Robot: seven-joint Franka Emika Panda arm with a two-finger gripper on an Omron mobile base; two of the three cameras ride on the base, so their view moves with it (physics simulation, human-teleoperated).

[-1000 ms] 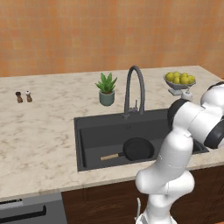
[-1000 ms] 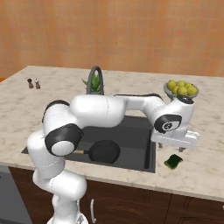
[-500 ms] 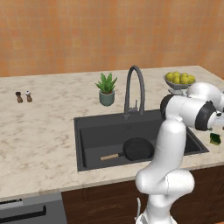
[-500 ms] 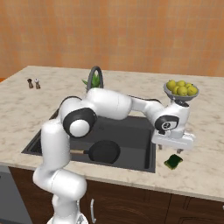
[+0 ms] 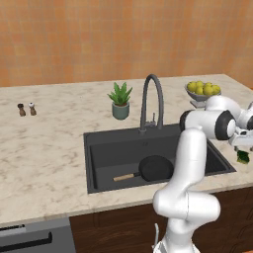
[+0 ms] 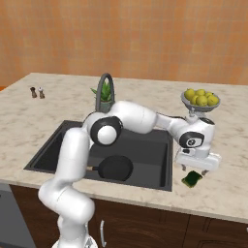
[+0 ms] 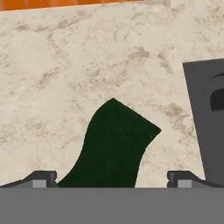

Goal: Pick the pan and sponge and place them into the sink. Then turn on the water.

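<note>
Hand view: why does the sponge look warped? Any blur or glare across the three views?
Hand view: the sponge fills the lower middle as a flat dark green shape with curved edges, close-up distortion, no shading. Left base view: sharp, even lighting, no glare; the pan lies in the sink. Right base view: no shadow under the hand, sponge edges slightly coarse.

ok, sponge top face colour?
Dark green on the sponge, clearest in the hand view.

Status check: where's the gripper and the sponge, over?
Gripper open, poised over the dark green rectangular sponge on the marble counter right of the dark grey sink. Black frying pan in the basin. Nothing blocking.
</note>
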